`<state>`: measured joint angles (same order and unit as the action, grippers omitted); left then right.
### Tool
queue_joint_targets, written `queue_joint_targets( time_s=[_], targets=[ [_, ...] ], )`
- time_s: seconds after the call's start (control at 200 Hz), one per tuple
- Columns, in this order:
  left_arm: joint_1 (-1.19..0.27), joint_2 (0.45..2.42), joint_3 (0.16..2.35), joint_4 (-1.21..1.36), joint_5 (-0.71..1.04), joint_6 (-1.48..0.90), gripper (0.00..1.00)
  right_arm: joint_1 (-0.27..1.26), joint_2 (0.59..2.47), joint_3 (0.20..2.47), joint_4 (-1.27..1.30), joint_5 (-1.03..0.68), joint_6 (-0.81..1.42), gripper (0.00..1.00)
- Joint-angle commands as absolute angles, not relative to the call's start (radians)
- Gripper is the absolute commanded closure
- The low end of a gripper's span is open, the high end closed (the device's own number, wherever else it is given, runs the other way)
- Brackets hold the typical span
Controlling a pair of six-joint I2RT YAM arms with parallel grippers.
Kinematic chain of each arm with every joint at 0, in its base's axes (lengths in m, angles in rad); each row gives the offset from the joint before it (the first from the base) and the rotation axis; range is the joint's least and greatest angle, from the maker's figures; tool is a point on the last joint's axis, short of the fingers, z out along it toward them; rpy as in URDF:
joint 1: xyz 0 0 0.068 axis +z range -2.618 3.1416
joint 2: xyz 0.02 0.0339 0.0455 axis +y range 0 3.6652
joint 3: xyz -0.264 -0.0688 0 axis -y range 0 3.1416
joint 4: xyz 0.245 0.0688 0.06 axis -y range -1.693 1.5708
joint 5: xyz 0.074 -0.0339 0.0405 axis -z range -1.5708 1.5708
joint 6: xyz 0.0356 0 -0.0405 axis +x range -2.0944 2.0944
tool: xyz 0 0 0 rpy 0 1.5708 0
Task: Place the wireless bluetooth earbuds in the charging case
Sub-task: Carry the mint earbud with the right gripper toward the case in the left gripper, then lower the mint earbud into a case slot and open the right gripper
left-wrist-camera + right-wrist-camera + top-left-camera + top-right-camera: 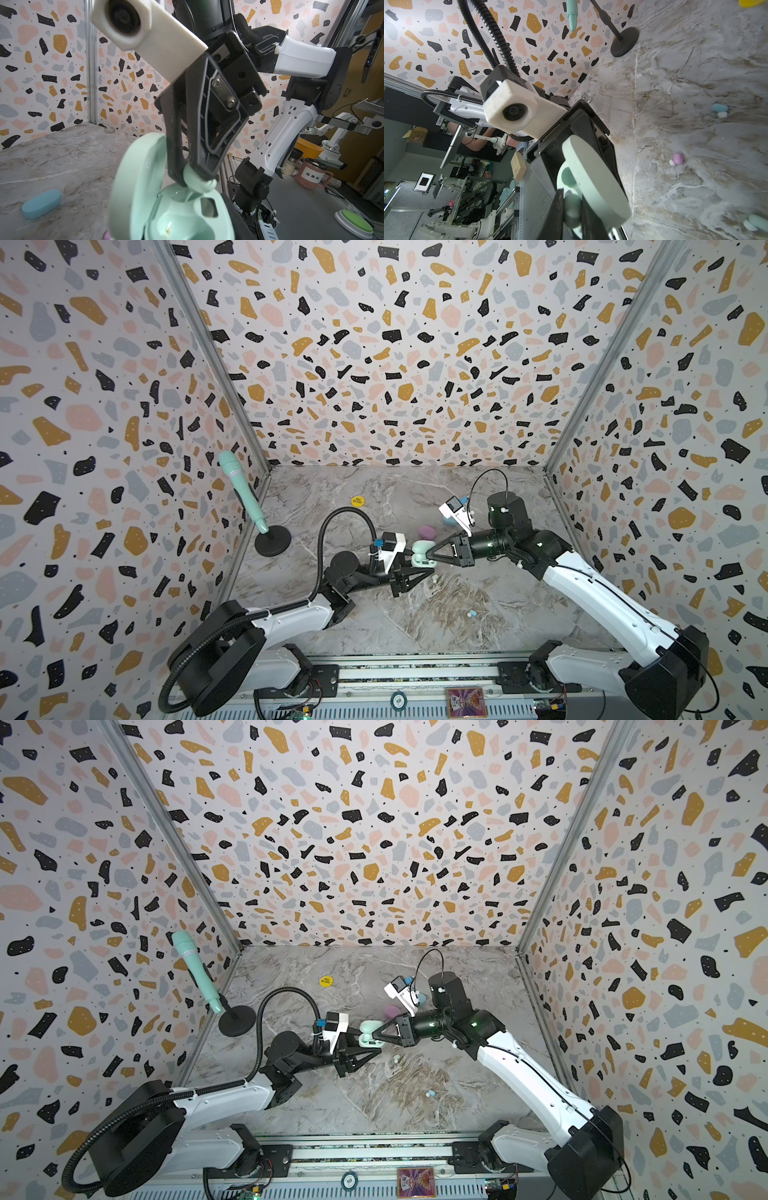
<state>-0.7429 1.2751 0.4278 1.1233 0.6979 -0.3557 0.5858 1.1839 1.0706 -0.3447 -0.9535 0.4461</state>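
Observation:
My left gripper (420, 567) is shut on the base of an open mint-green charging case (420, 552), (367, 1032), and holds it above the table. In the left wrist view its lid (137, 176) stands up beside the hollowed base (187, 220). My right gripper (430, 558), (572, 209) is shut on a pale green earbud (197, 184), (572, 205) right over the case's far socket, touching its rim. Loose earbuds lie on the table: a pale green one (435, 579), (756, 222), a blue one (471, 613), (719, 109) and a pink one (677, 159).
A closed pink case (427, 531) and a blue case (41, 203) lie behind the grippers. A yellow round disc (357, 500) sits farther back. A mint microphone (243, 493) leans on a black round stand (272, 541) by the left wall.

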Motion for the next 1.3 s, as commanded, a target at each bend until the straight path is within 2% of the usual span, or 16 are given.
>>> queue_joint_targets(
  time_s=[0.0, 0.681, 1.031, 1.111, 1.292],
  targets=[
    [-0.756, 1.246, 0.420, 1.213, 0.739, -0.354, 0.84, 0.588, 1.184, 1.113, -0.355, -0.947, 0.433, 0.90],
    [-0.783, 1.270, 0.380, 1.392, 0.753, -0.359, 0.84, 0.590, 1.208, 1.136, -0.400, -0.984, 0.435, 0.89],
    [-0.788, 1.270, 0.379, 1.404, 0.757, -0.357, 0.85, 0.591, 1.237, 1.153, -0.417, -0.981, 0.424, 0.88],
    [-0.788, 1.260, 0.379, 1.386, 0.756, -0.348, 0.85, 0.591, 1.239, 1.161, -0.433, -0.973, 0.414, 0.85],
    [-0.788, 1.258, 0.376, 1.377, 0.756, -0.344, 0.85, 0.591, 1.251, 1.190, -0.459, -0.938, 0.404, 0.72]
  ],
)
